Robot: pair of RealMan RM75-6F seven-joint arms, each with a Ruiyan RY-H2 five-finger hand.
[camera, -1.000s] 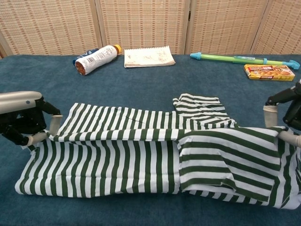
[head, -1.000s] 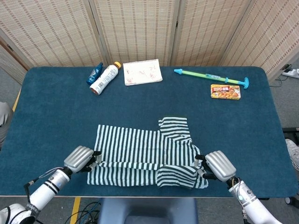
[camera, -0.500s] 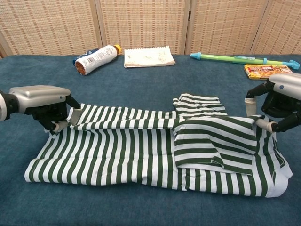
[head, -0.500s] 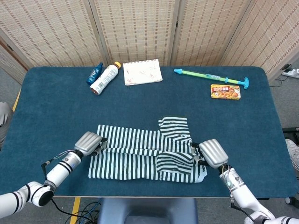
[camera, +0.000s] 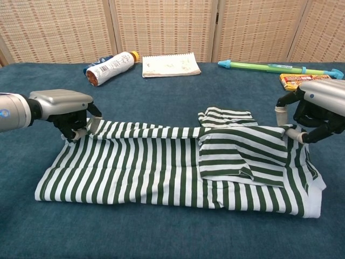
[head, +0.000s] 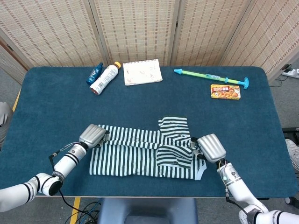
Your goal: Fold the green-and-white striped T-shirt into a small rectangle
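Note:
The green-and-white striped T-shirt (head: pixel 140 156) (camera: pixel 161 167) lies across the near middle of the blue table, folded lengthwise into a long band with a sleeve sticking out at the far side. My left hand (head: pixel 93 136) (camera: pixel 64 110) pinches the folded top edge at the shirt's left end. My right hand (head: pixel 211 147) (camera: pixel 318 108) pinches the same edge at the right end, where an extra flap of cloth lies doubled over. Both hands hold the edge low, near the far side of the band.
At the far side of the table (head: pixel 56 102) lie a white bottle (head: pixel 104 78), a small blue bottle (head: pixel 95 73), a notepad (head: pixel 142 72), a green water gun (head: pixel 211 76) and a yellow food box (head: pixel 225 91).
Both hands have carried the shirt's near edge away from me and over the body, laying it down toward the far edge. The band is now narrower and flatter.

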